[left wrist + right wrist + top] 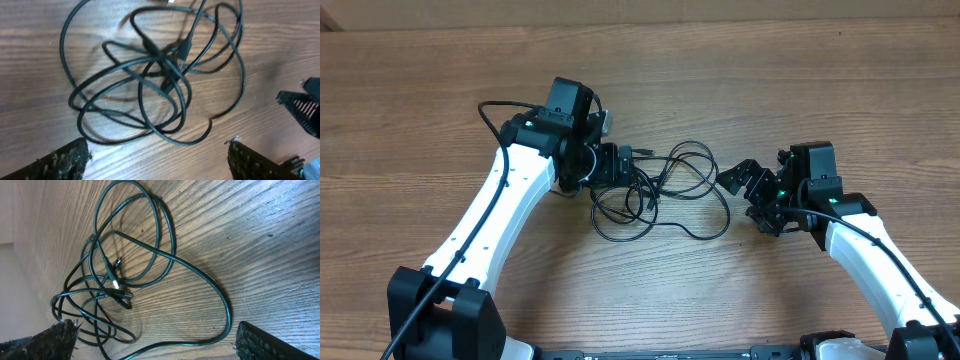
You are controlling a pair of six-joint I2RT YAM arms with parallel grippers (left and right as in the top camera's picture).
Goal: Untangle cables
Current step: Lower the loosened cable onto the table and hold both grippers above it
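Note:
The two thin black cables (655, 183) lie tangled in overlapping loops on the wooden table between my grippers. My left gripper (625, 165) is open at the tangle's left edge, well above the table. In the left wrist view (157, 160) its fingers are spread just short of the tangle (165, 62), with nothing between them. My right gripper (745, 195) is open at the tangle's right side. In the right wrist view (155, 345) a big outer loop (220, 300) runs between its fingers, untouched. A plug with a light tip (116, 285) lies in the knot.
The wooden table (820, 80) stretches around the tangle. Thicker black wires run along my white arms (485, 215). The right gripper shows at the right edge of the left wrist view (305, 110).

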